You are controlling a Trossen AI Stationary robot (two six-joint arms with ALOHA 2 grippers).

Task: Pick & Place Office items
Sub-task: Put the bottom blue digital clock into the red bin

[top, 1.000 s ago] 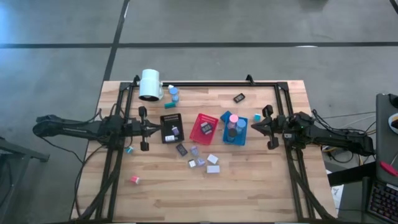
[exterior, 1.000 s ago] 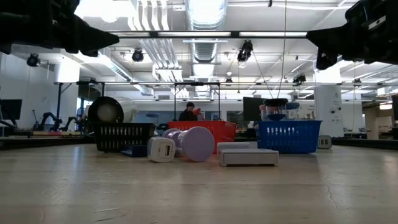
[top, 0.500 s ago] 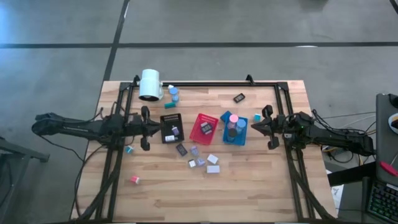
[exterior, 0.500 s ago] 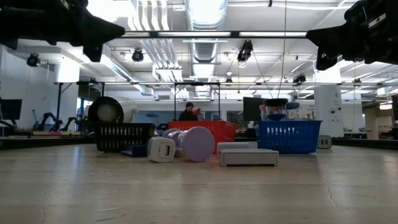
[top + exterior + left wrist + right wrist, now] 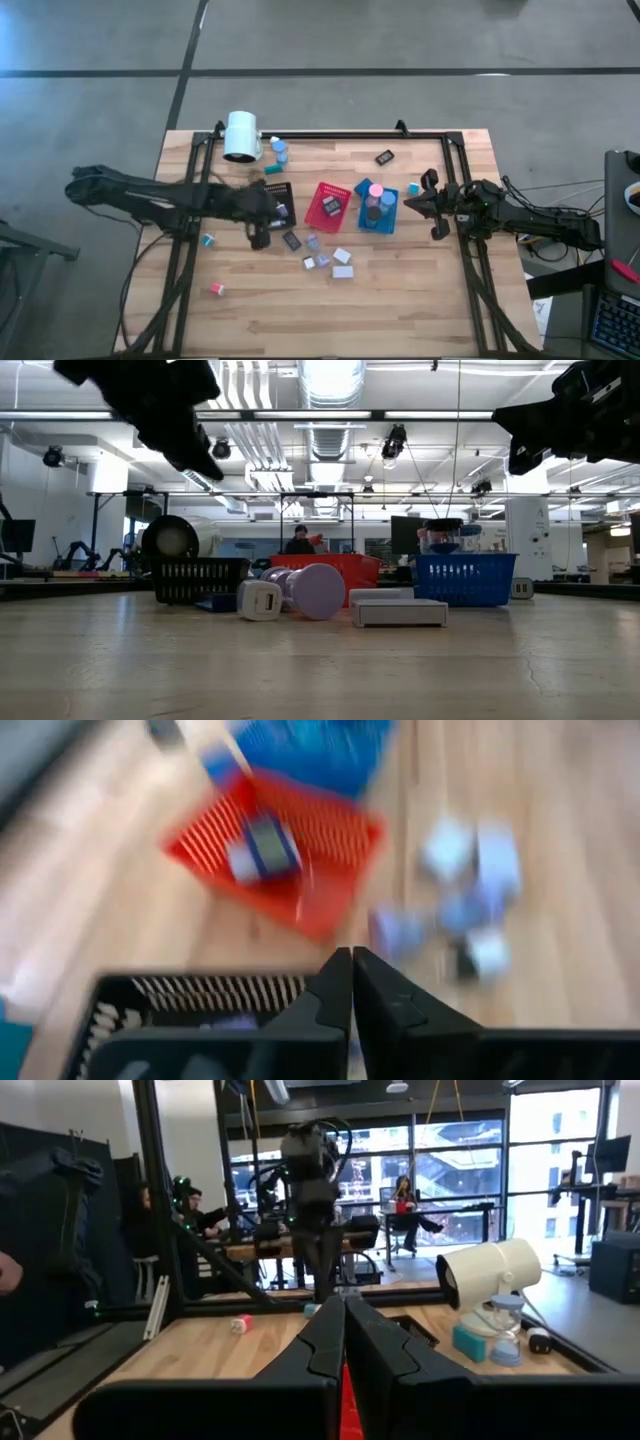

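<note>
Office items (image 5: 322, 255) lying loose ahead of the left fingers, nothing gripped yet
Left gripper (image 5: 262, 222) is hanging over the near edge of the black tray (image 5: 277, 205) with fingers pressed together and holding nothing; small white, grey and lavender blocks are sitting just past the fingertips, to the right of the red tray (image 5: 283, 848) in the wrist view. Right gripper (image 5: 434, 207) is waiting beside the blue tray (image 5: 378, 208), fingers also closed and empty. Judging by looks, these pieces are light, rigid plastic, likely sliding easily on the wooden table (image 5: 420, 310); flat blocks are asking for a pinch across the two short sides, round caps across the rim. Tight clustering is risking a nudge to neighbours, so fingers are needing to open narrow and come straight down
</note>
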